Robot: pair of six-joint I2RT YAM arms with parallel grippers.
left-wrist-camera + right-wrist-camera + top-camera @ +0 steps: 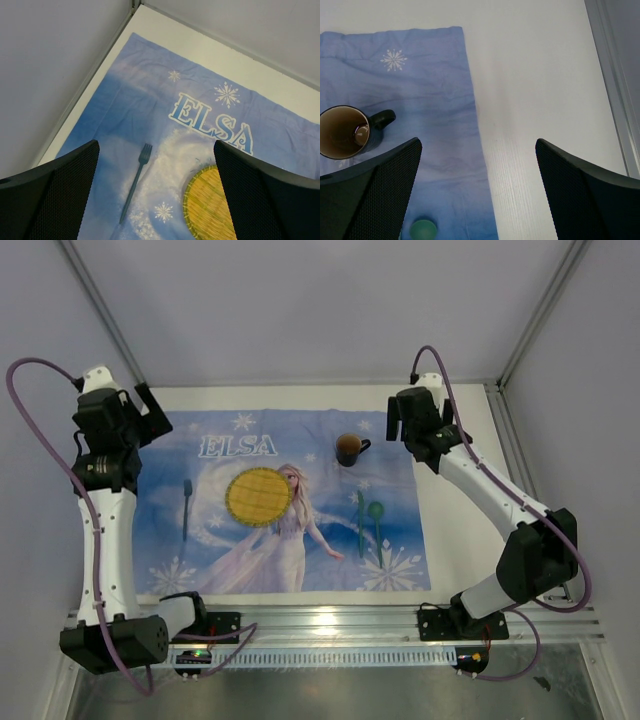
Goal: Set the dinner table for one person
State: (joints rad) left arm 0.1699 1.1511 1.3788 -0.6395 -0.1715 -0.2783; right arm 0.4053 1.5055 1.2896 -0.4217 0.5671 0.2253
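Note:
The white dinner table (455, 510) carries a blue "ELSA" cloth (300, 560). On the cloth lie a round yellow woven plate (258, 496), a dark fork (186, 508) left of it, a dark mug (348, 449) at the upper right, and a green knife (360, 523) and green spoon (377, 515) right of the plate. My left gripper (152, 420) is open and empty, raised over the cloth's far left corner. My right gripper (397, 428) is open and empty, raised just right of the mug. The left wrist view shows the left gripper (156, 200), fork (134, 184) and plate (207, 205). The right wrist view shows the right gripper (477, 195), mug (345, 132) and spoon bowl (423, 229).
Silver aluminium rails frame the table: the front rail (330, 620) and the right rail (615, 75). Grey walls stand close at the back and both sides. Bare white tabletop (535, 75) lies right of the cloth's edge.

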